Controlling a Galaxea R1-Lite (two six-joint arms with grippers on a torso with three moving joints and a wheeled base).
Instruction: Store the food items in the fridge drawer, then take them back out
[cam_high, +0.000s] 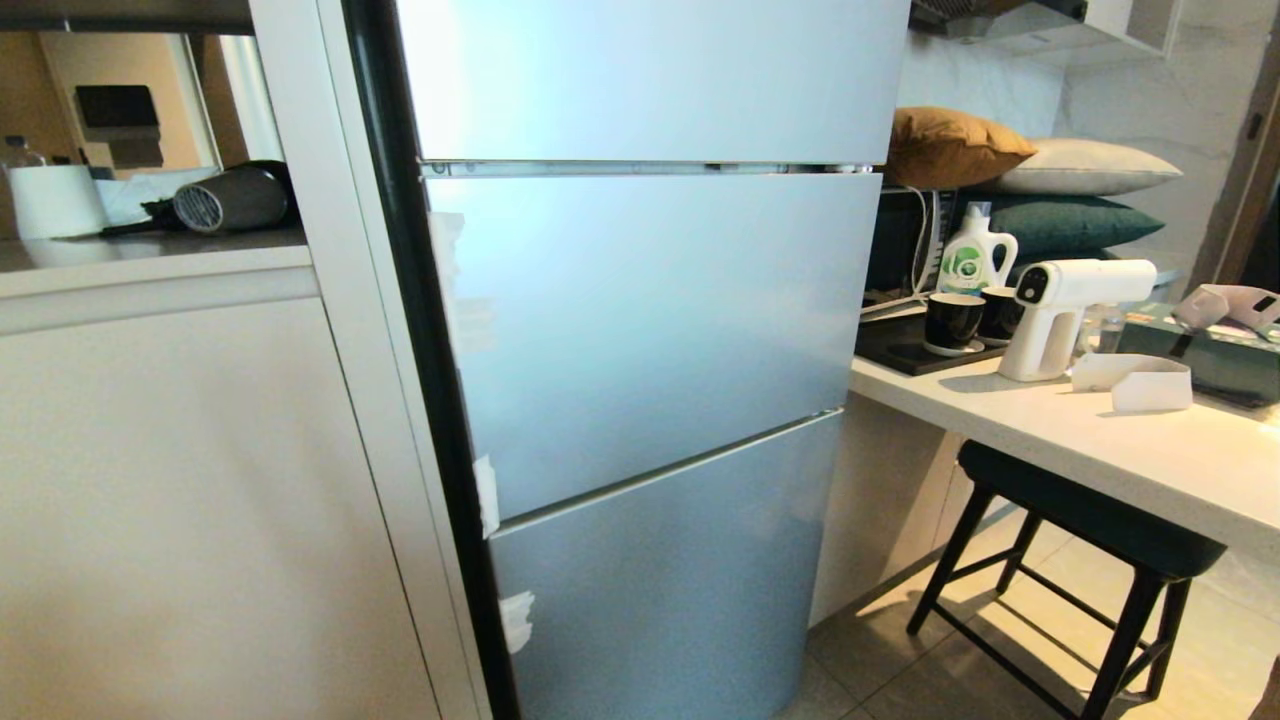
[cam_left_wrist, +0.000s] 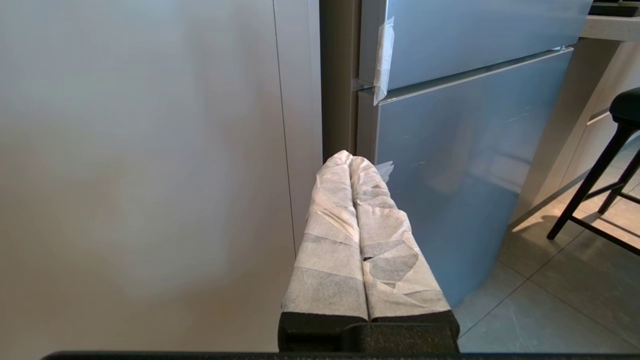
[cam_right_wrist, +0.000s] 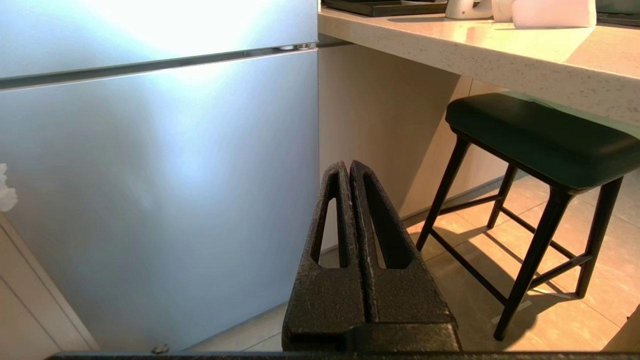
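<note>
— So why are both claws idling in front of the fridge?
— Its doors are sitting shut ahead of them; drawer and food aren't showing anywhere. The left gripper is pressing its wrapped fingers together, empty. The right gripper is likewise closed on nothing, the stool standing beside it.

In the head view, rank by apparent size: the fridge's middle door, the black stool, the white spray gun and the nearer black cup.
1. Middle door, by far the largest.
2. Black stool.
3. White spray gun.
4. Nearer black cup, smallest.
The stool stands nearer the camera than the counter items, but the gaps are wide enough that the order holds.
</note>
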